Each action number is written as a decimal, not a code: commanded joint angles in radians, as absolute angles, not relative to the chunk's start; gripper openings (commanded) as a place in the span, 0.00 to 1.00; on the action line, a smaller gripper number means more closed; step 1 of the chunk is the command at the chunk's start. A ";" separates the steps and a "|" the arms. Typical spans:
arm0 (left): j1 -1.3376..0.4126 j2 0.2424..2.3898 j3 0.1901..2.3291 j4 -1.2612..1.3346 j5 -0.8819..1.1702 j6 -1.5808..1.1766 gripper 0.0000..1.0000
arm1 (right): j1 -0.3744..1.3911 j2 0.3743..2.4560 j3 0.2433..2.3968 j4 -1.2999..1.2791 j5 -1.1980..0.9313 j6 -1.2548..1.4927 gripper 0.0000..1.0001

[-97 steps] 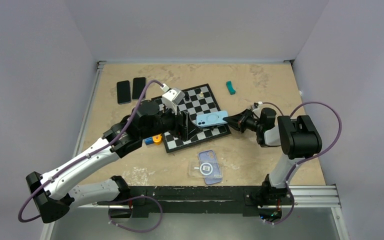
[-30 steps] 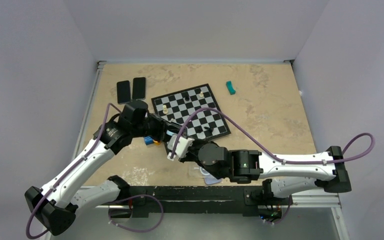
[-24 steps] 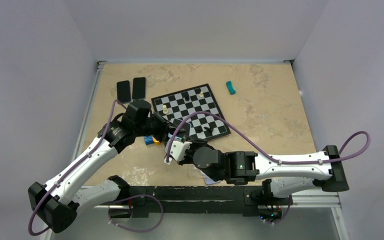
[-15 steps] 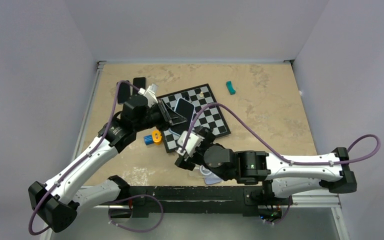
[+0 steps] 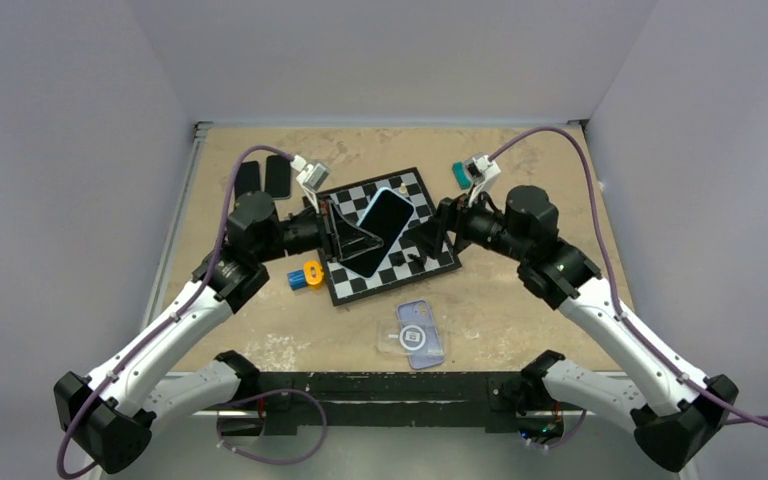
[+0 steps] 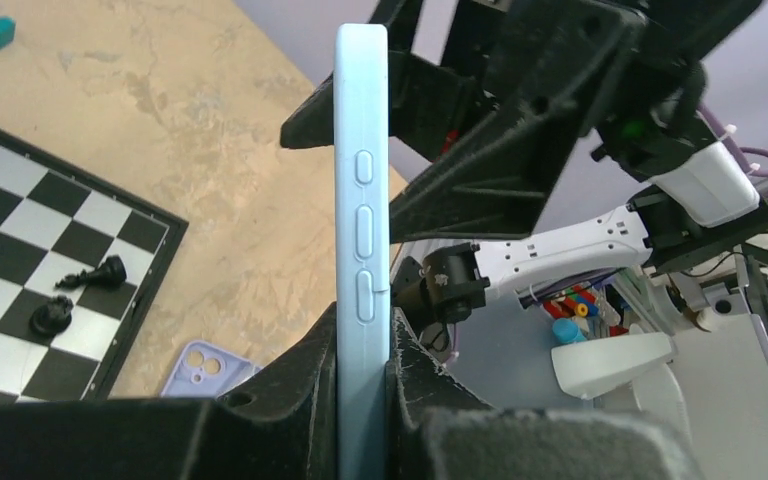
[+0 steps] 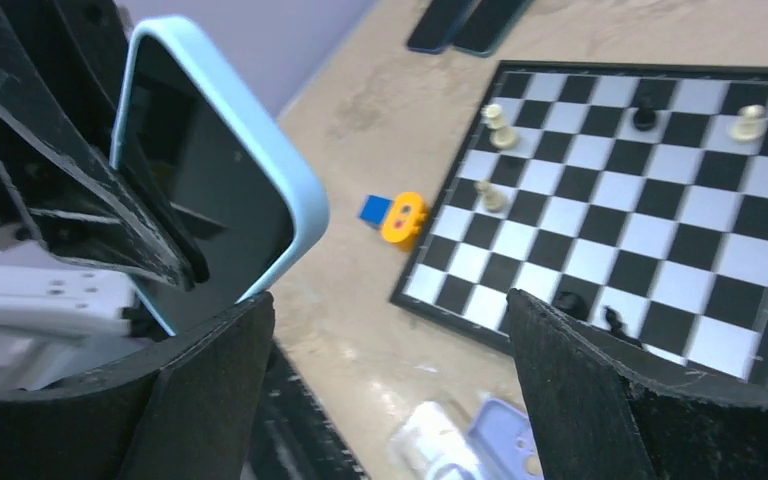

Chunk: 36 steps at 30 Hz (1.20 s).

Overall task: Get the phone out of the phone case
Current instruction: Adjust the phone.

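The phone (image 5: 384, 214), dark screen up, sits in a light blue phone case (image 7: 298, 188). My left gripper (image 5: 356, 241) is shut on its lower end and holds it tilted above the chessboard (image 5: 430, 205). In the left wrist view the case (image 6: 362, 190) stands edge-on with its side buttons showing, pinched between the fingers (image 6: 312, 390). My right gripper (image 5: 430, 238) hovers open just to the right of the phone without touching it. In the right wrist view its fingers (image 7: 600, 390) stand wide apart, and the phone's screen (image 7: 200, 200) lies at the left.
Several chess pieces (image 5: 401, 184) stand on the board. Two black phones (image 5: 263, 178) lie at the back left. An orange and blue toy (image 5: 306, 275) lies left of the board. A clear case on a lilac one (image 5: 416, 335) lies near the front edge. A teal piece (image 5: 458, 176) shows by the right wrist.
My right arm swung from the front centre up to the right of the board and its gripper opened. My left arm lifted the cased phone over the board, screen up.
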State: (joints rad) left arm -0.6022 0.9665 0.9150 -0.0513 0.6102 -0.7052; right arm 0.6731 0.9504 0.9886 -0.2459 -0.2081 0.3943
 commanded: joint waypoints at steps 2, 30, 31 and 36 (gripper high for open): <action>-0.604 0.941 0.849 0.277 0.780 -0.783 0.00 | 0.477 0.997 0.934 0.139 -0.800 0.691 0.86; -0.610 0.974 0.693 0.624 0.724 -1.017 0.00 | 0.468 1.009 0.914 0.389 -0.791 0.827 0.83; -0.611 0.971 0.691 0.626 0.727 -1.018 0.00 | 0.468 1.027 0.915 0.415 -0.796 0.847 0.80; -0.621 0.966 0.684 0.618 0.718 -1.013 0.00 | 0.471 1.100 0.888 0.612 -0.838 0.978 0.64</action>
State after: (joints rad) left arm -0.6109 0.9901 0.6693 0.4667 0.7105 -0.9913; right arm 0.4656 1.0863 0.8673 0.3935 -0.7815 0.8612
